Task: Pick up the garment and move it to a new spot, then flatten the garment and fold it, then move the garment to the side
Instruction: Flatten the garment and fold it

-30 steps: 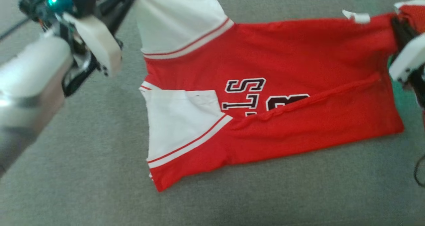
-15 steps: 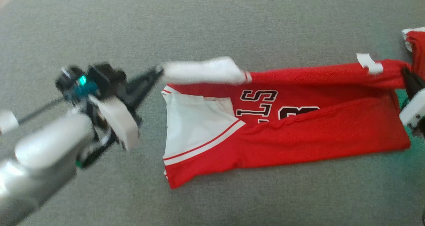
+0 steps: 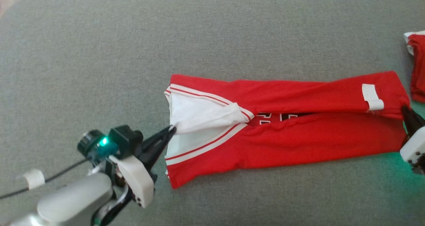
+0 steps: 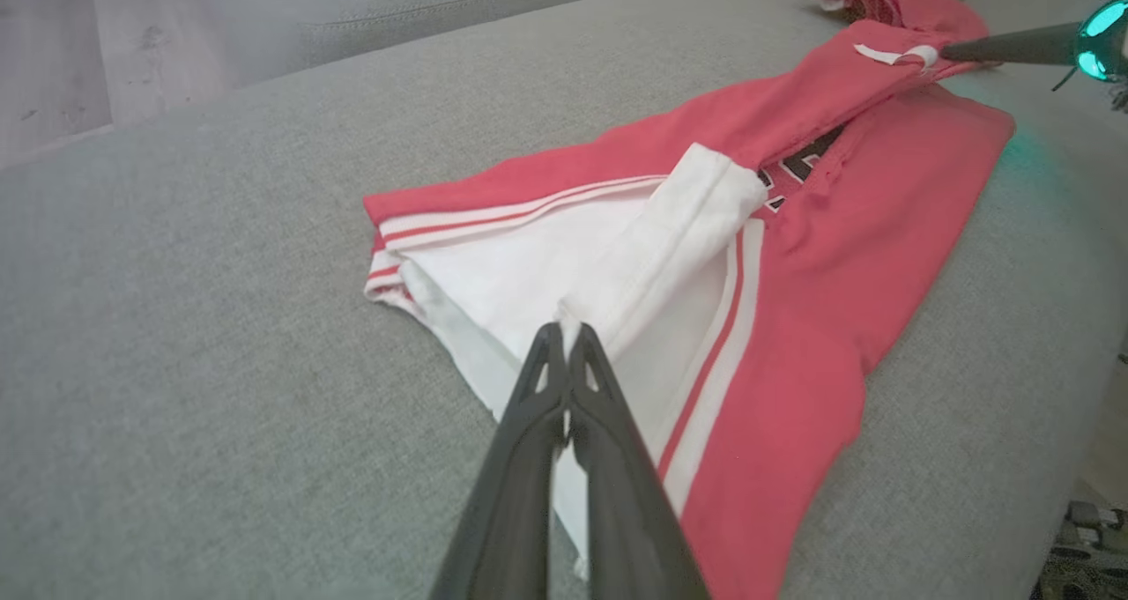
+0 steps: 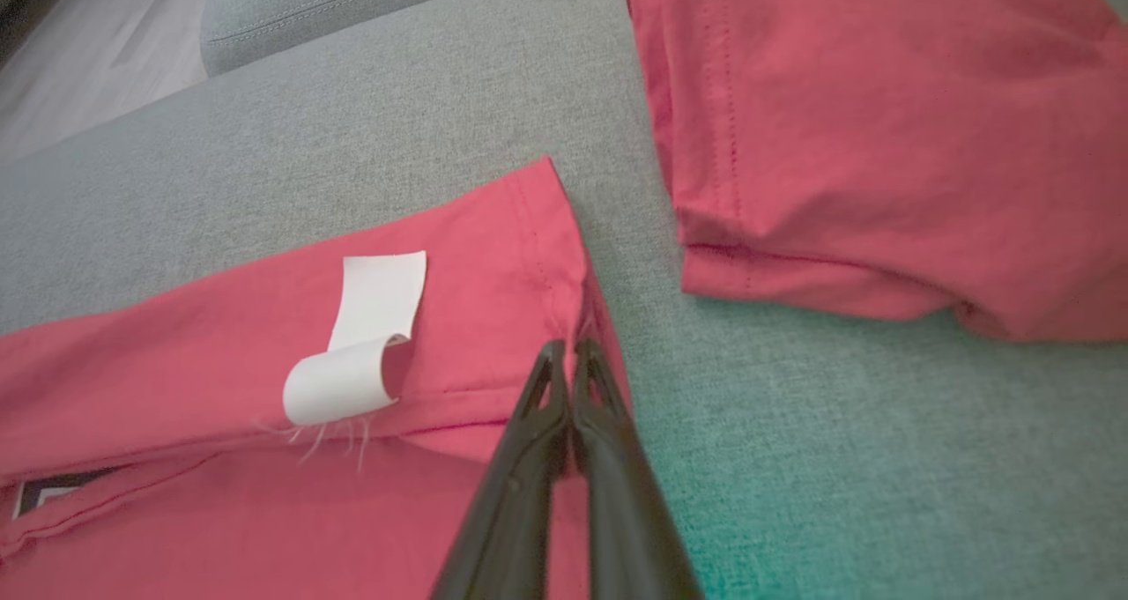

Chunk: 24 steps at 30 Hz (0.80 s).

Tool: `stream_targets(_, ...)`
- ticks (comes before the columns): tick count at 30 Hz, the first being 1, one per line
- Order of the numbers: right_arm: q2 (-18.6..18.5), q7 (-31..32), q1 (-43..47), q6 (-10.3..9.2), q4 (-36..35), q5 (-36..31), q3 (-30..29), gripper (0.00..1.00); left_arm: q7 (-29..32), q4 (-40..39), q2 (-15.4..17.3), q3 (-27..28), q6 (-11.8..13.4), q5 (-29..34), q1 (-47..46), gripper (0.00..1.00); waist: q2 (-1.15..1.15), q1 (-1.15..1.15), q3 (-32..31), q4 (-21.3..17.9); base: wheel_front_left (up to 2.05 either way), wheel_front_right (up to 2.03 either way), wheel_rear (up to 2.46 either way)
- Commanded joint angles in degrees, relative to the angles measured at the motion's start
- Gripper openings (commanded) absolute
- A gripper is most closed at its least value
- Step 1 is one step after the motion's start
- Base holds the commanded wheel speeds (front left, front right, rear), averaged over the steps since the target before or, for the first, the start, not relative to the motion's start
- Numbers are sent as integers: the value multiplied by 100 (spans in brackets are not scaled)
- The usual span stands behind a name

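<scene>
Now that the far edge has come over the lettering [image 3: 282,115], the left gripper [image 3: 172,129] stays clenched on the white sleeve [image 3: 206,114]; the shirt [image 3: 298,146] lies folded narrow on the grey cushion [image 3: 99,70], and the right gripper [image 3: 406,111], clamped, apparently pinches its hem corner [image 3: 396,108]. Release seems next.

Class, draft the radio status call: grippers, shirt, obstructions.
Left gripper shut on white sleeve. Right gripper shut on hem. Red shirt folded lengthwise on cushion. Second red garment apart, rightward.
</scene>
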Motion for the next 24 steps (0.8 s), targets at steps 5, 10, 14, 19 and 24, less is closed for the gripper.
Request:
stream_targets(5,194,-33,148,-5,-171,-241,-317,100,-405,82,-162,311,221,-41,204,100,0,0,-64,0,0,0,0)
stream_targets(10,481,-218,442,-5,-337,-249,-657,100,-943,320,-565,515,684,-16,581,100,0,0,-171,36,0,0,0)
stream_targets(14,700,-360,714,-5,-580,-195,-914,100,-1135,414,-945,968,1208,166,1050,100,0,0,-294,129,0,0,0)
stream_targets(19,851,-420,711,-5,-599,-237,-1273,100,-1147,-12,-1480,2045,1646,1151,1869,100,0,0,-422,387,0,0,0)
stream_targets(24,918,-423,499,-5,-334,-358,-1602,100,-1148,-311,-1842,2693,1715,1962,2543,100,0,0,-483,664,0,0,0)
